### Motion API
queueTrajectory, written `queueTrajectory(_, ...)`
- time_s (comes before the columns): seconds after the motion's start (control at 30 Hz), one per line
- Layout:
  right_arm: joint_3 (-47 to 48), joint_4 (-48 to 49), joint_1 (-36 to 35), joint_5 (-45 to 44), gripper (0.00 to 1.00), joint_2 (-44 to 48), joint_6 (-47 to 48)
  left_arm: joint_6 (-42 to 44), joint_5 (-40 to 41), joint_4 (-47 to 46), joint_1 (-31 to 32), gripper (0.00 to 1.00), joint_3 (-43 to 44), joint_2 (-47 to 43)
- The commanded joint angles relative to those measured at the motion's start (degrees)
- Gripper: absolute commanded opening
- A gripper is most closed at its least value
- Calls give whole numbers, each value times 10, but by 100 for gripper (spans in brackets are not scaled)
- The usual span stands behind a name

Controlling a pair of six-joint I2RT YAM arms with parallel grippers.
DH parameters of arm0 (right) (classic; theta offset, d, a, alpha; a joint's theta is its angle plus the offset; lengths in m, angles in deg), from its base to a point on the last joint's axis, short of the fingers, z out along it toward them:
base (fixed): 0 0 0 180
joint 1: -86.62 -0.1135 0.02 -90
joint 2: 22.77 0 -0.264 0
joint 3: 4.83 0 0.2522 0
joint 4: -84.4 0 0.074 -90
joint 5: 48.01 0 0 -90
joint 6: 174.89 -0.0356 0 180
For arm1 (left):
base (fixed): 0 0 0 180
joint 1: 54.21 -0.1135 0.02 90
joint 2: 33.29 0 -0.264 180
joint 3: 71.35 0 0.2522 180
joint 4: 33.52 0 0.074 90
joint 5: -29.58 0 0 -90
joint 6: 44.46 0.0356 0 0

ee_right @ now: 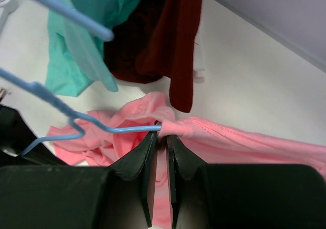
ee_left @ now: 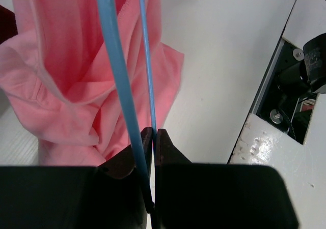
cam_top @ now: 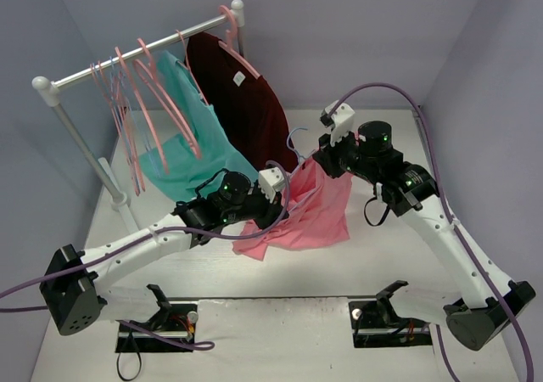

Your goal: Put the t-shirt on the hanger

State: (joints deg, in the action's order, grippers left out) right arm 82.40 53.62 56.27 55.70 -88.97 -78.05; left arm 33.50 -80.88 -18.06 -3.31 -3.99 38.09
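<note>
- The rack stands at the far left of the table: a silver bar across 2 white posts.
- Several thick pink hangers hang along the bar.
- 2 shirts hang from the bar's right half. The teal shirt is in front, and the dark maroon shirt is behind it and further right. The lower edges of both reach down towards the table.
- The t-shirt is off the rack, between the 2 arms. Its top is lifted at the right gripper, and its lower part lies bunched on the table.
- It is plain salmon pink, unmarked, crumpled into soft folds, with a stitched hem showing along one edge.
- The hanger is thin and light blue. In the left wrist view, 2 of its bars run up from the fingers and cross over the pink cloth.
- Whether any part of the hanger sits inside the shirt cannot be told.
- The left gripper has its jaws pressed together on the thin blue wire.
- The right gripper's jaws stand with only a narrow slit between them, pinching a gathered knot of pink fabric at the tips.
- In the right wrist view, a thin arm of the hanger meets that same knot of cloth, just beside the left fingertip.
</note>
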Motion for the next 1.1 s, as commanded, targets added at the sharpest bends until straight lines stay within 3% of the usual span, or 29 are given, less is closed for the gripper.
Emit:
queueTrajectory(0.0,-15,35,-24,35,10,29,-12,30,-29,-87,5,0,32,-1)
queueTrajectory(0.17,-26,31,-33,58,11,44,-16,40,-78,-99,4,0,47,36)
queueTrajectory(0.57,-39,-23,-34,70,13,62,6,96,-69,-122,-25,0,62,39)
queueTrajectory(0.8,-42,-36,-34,33,22,69,22,96,-123,-167,-31,0,51,67)
queueTrajectory(1.07,-16,-75,-33,-21,30,88,45,76,-122,-243,-31,0,27,87)
